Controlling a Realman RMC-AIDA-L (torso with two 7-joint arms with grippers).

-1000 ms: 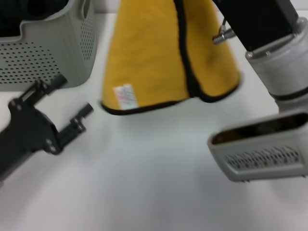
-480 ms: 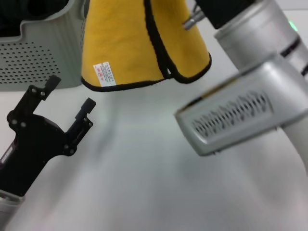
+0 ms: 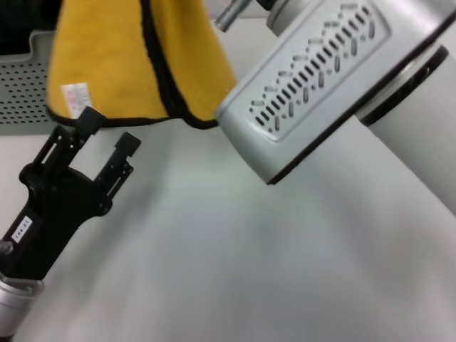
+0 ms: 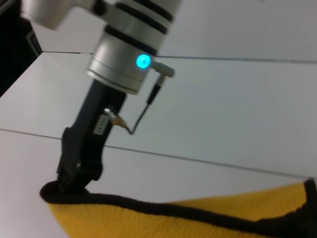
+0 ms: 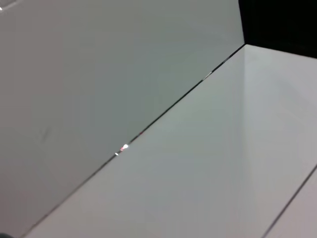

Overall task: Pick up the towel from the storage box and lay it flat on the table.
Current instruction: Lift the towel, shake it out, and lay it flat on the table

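Towel (image 3: 107, 64) hanging lengthwise downward, top corner in right gripper's (image 4: 74, 178) closed jaws; left gripper (image 3: 107, 135) spread, empty.

the towel (image 3: 128, 64) hides most of the storage box (image 3: 21, 92).

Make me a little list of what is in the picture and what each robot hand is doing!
towel: yellow, black edging, hanging in the air above the table
right gripper: pinching the towel's top edge, seen from the left wrist view
left gripper: open, just under the towel's lower edge
storage box: pale, holey wall, behind the towel
table: white
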